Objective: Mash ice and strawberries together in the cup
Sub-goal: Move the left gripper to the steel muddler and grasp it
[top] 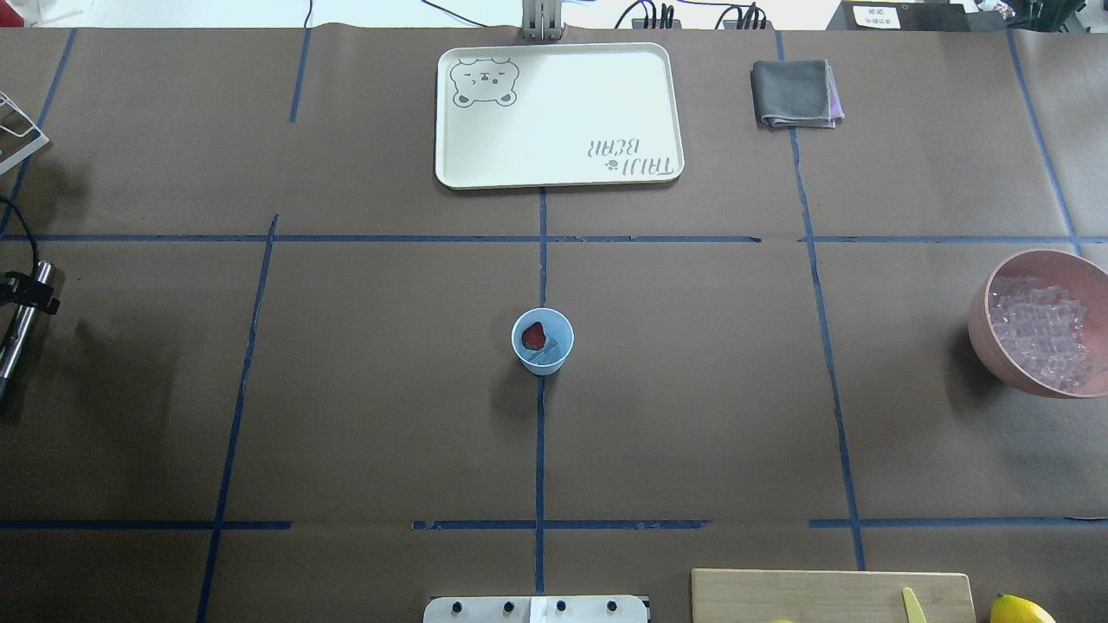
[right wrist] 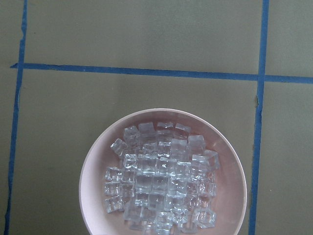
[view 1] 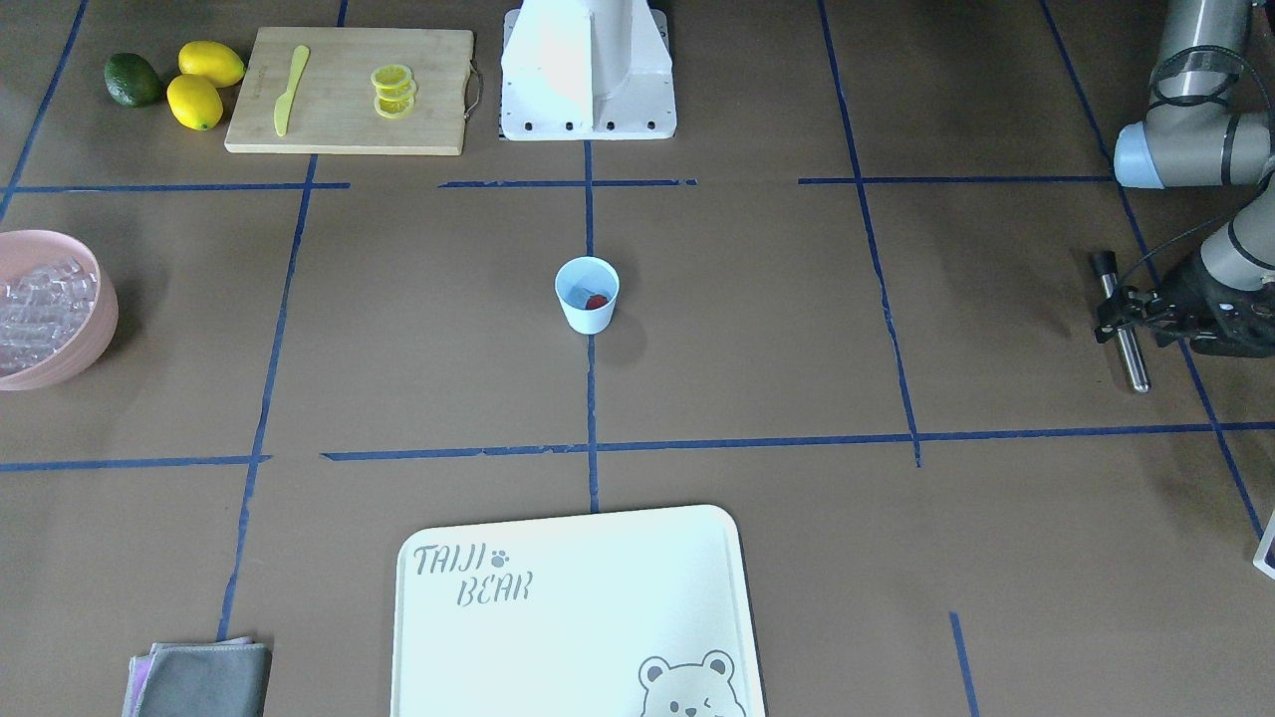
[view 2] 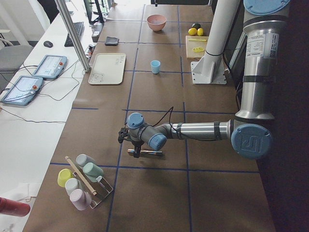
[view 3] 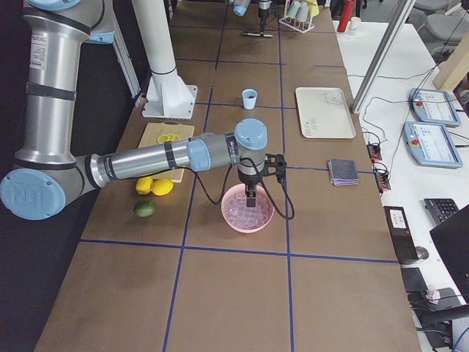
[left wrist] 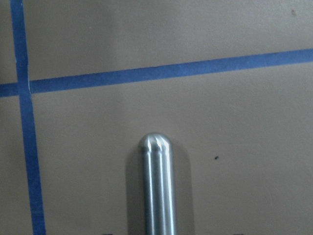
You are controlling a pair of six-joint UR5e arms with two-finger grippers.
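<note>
The cup (top: 542, 341) stands all alone in the middle of the bench (top: 389, 389), right on a blue tape line (top: 540, 450). There is lots of bare bench on every side of it. It stands straight up with its open mouth on top, and the top is wider than the bottom.

The strawberry (top: 534, 335) lies inside the cup, with a bit of clear ice (top: 554, 349) just beside it. The berry is too small to tell which way it points.

The white tray (top: 563, 112) is well away on the far side. The wooden board (view 1: 339, 110) is by the robot's edge. The pink bowl (top: 982, 333) sits way out on the robot's right, partly cut off by the overhead view's edge, and it is full of ice cubes (right wrist: 161, 186).

The right pincer (view 3: 250, 202) hangs over the bowl and points down. It is wide open.

The left pincer (view 1: 1118, 317) is far out at the left side of the bench, well apart from the cup. Its fingers are open over a metal stick (view 1: 1134, 363). The stick lies flat and low. Its long way runs from the robot's side to the far side, a little slanted. The dark end is nearer the robot and the round shiny end points away
</note>
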